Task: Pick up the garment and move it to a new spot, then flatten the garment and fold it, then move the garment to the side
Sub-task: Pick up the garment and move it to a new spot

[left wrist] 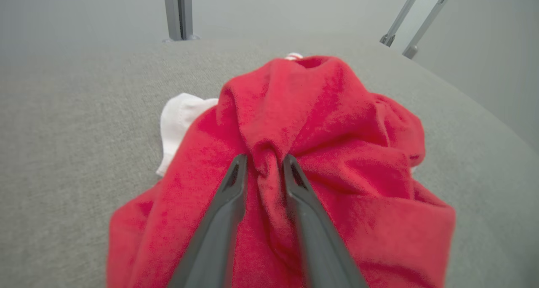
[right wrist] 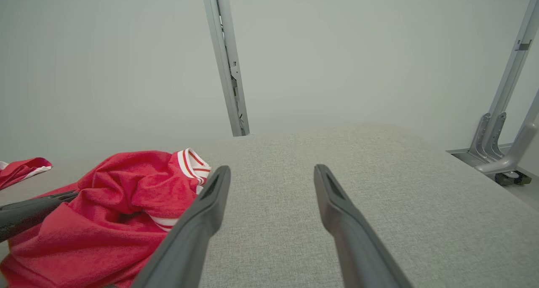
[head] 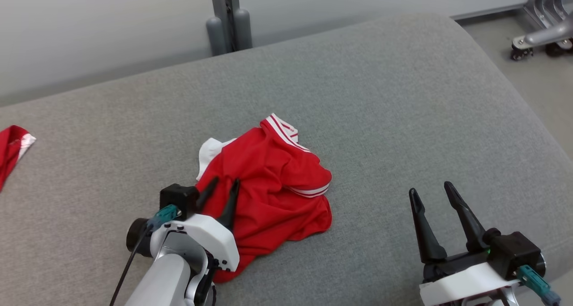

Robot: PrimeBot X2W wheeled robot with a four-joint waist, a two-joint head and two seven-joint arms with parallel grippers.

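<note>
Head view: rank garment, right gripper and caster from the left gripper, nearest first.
1. Garment, centre, touching the left gripper.
2. Right gripper, lower right.
3. Caster, on the floor, far upper right.

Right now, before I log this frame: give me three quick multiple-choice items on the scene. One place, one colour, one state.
1. Where is the garment?
A in a basket
B on the cushion, at the left gripper
C on a shelf

2. Garment colour?
A red, white trim
B blue
C all grey

3. Right gripper?
A shut on garment
B shut, empty
C open, empty

Key:
1 B, it lies crumpled on the cushion with a fold between the left gripper's fingers.
2 A, red cloth with white striped edges.
3 C, its fingers stand apart over bare cushion.
</note>
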